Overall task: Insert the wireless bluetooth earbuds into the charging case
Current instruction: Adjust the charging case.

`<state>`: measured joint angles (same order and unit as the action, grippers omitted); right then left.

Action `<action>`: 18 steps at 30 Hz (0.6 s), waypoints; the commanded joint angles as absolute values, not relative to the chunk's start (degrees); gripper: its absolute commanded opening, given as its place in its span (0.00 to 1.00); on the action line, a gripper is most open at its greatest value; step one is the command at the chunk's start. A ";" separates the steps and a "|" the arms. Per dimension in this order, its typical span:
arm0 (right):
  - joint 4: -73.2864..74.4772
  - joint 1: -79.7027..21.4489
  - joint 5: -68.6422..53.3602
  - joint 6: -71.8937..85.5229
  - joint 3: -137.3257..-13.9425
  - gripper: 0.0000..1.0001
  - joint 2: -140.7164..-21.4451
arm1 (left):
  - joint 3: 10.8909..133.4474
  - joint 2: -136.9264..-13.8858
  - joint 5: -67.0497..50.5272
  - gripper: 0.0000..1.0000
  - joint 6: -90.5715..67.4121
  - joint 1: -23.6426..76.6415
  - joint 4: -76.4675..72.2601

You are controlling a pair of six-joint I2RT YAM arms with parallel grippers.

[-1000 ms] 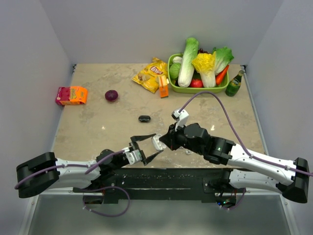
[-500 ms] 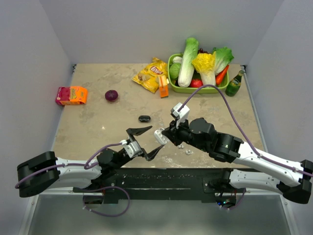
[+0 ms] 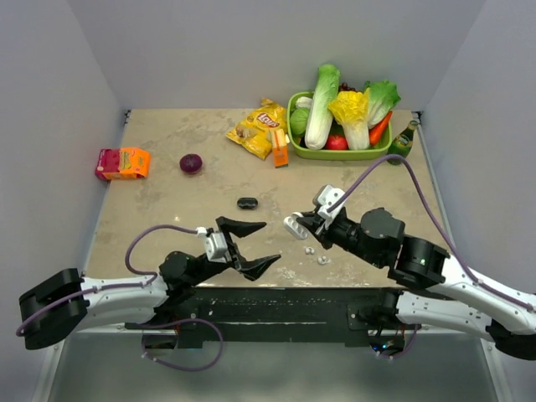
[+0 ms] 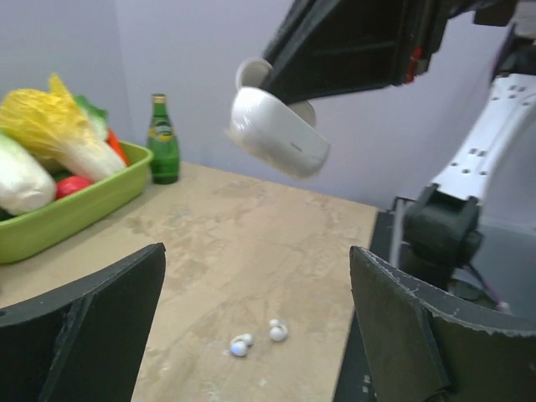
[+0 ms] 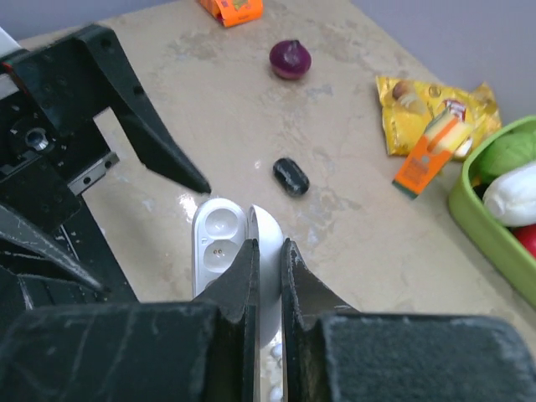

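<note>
Two things changed in the last second. The left hand opened further near the white charging case and now hangs spread wide with nothing in it, at about 8 o'clock from the case. The right hand has carried the case a little toward 3 o'clock. That hand is clenched on the case, pinching it edge-on above the surface. The lid is flipped open and both wells look bare in the right wrist view. My read is that the opening part is done, so the left hand is free to go pick up buds, and nothing has been inserted yet. Counts: two white-grey earbuds lie close together on the surface at roughly 5 o'clock from the case, apart from it. I can spot zero black buds anywhere. There's one white case and one small black case, which sits shut at about 10 o'clock. Extras: one red onion, one chip bag, one green basket of veggies and one bottle.
</note>
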<state>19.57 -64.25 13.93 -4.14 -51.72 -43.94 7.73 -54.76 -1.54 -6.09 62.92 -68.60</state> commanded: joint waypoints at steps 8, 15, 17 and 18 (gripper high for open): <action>25.57 -71.10 14.06 -13.62 -58.71 0.00 -50.53 | 10.80 -61.08 -33.48 0.84 -31.11 49.75 -80.09; 25.40 -72.51 14.77 -12.66 -58.01 0.00 -50.97 | 18.53 -64.24 -39.63 0.67 -27.08 49.66 -72.87; 25.31 -72.51 14.41 -12.48 -57.92 0.00 -51.24 | 19.25 -64.51 -40.16 0.65 -25.75 49.66 -70.85; 25.23 -72.51 14.33 -12.22 -57.83 0.00 -51.41 | 19.51 -64.69 -40.34 0.64 -25.49 49.66 -70.75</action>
